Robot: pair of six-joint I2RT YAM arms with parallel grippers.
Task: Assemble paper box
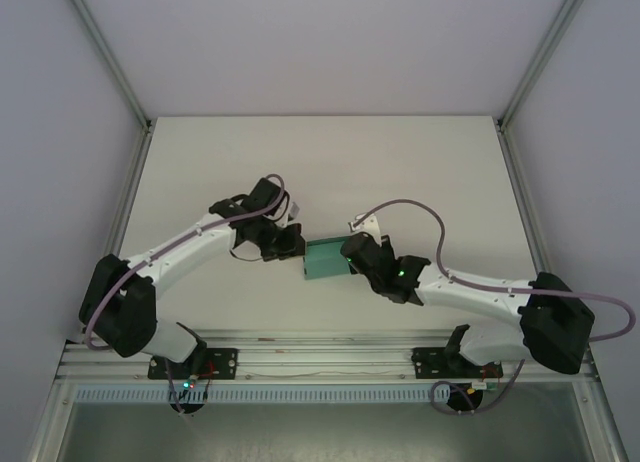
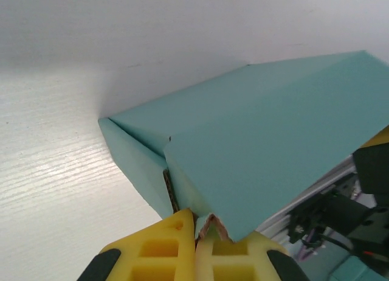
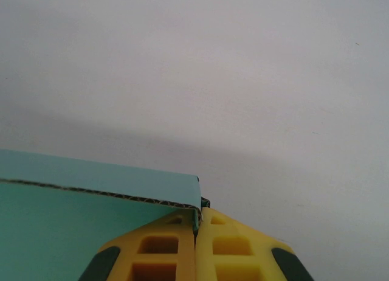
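The left pincer (image 2: 196, 232) and right pincer (image 3: 196, 223) each clamp opposite ends of the paper box (image 1: 325, 259) over the table (image 1: 400, 162).

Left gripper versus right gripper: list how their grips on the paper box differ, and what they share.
The left gripper pinches a corner where folded panels of the paper box meet; the right gripper pinches one panel's fluted cut edge. From above, the left gripper holds the box's left end, the right gripper its right end. Both have yellow fingers shut on the card.
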